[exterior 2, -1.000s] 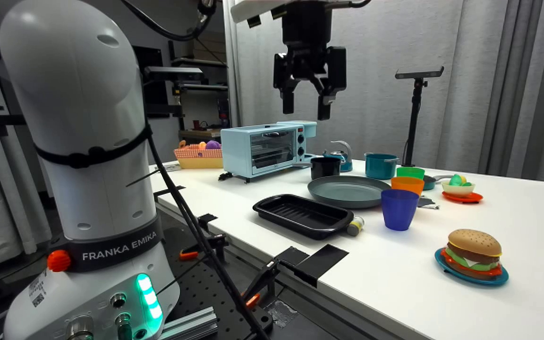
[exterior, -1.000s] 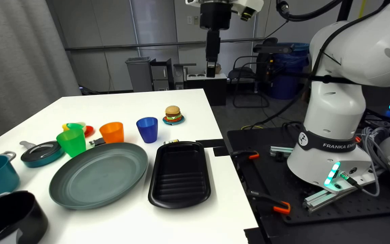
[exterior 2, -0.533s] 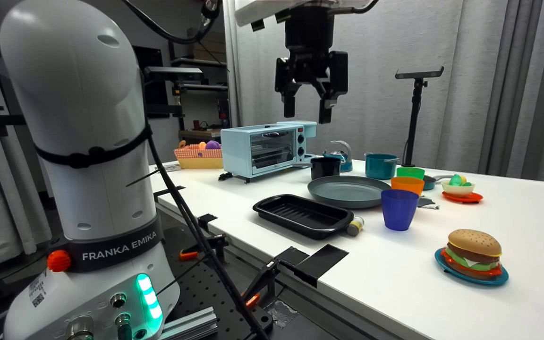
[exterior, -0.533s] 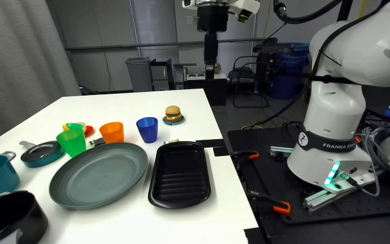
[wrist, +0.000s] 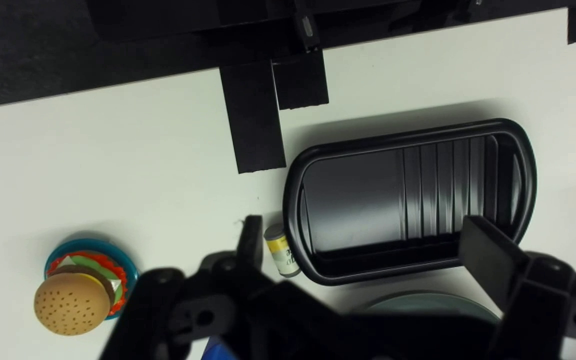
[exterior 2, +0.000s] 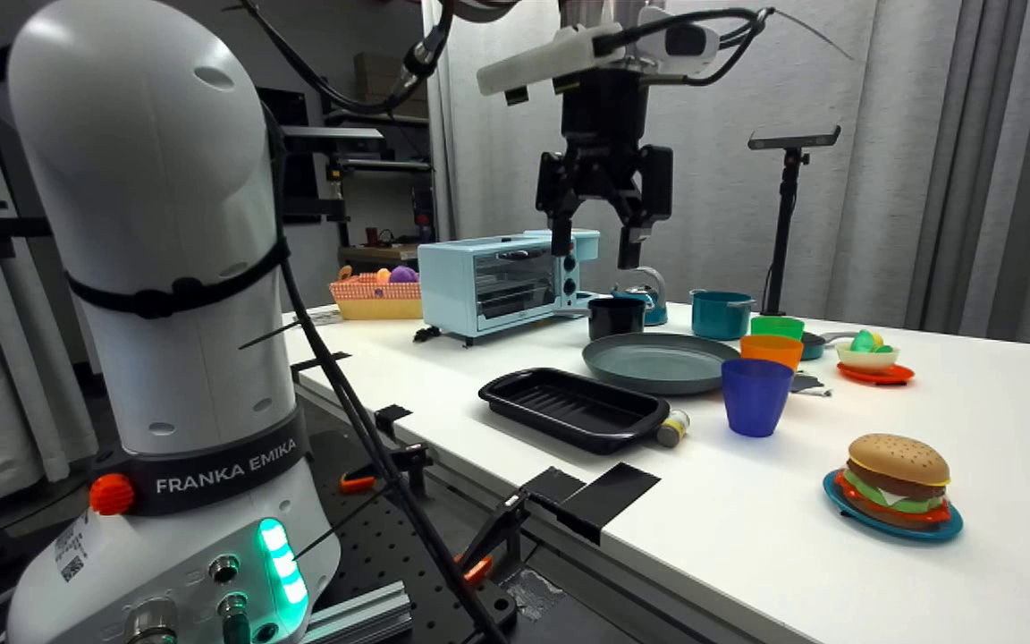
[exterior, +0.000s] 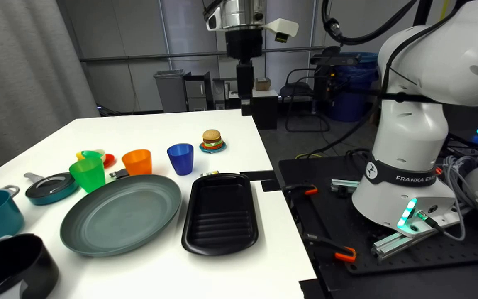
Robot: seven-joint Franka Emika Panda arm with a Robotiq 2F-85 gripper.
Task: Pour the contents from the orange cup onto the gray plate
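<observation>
Below the gripper (exterior 2: 595,249), whose fingers (wrist: 490,260) are spread wide in mid-air, lies the black tray (wrist: 358,200), a small can (wrist: 282,251) on its side just by one end. Past the tray from the gripper, the gray plate (exterior: 118,220) rests flat, and just beside it, well below the fingers, the orange cup (exterior: 137,162) stands upright; what is in it cannot be made out. The blue cup (exterior 2: 756,398) partly covers it in an exterior view, and the green cup (exterior: 87,174) stands on its other side. Left of the gripper in the wrist view, a toy burger (wrist: 72,302) sits on a blue saucer (exterior 2: 922,532). Farther from the gripper, near the plate, stand a teal pot (exterior 2: 721,315) and a black pot (exterior 2: 616,319). Under the gripper spreads a white table (exterior: 222,278), black tape (wrist: 255,120) at its edge; behind the gripper, in an exterior view, a pale blue oven (exterior 2: 506,282) stands before gray curtains (exterior 2: 899,197).
</observation>
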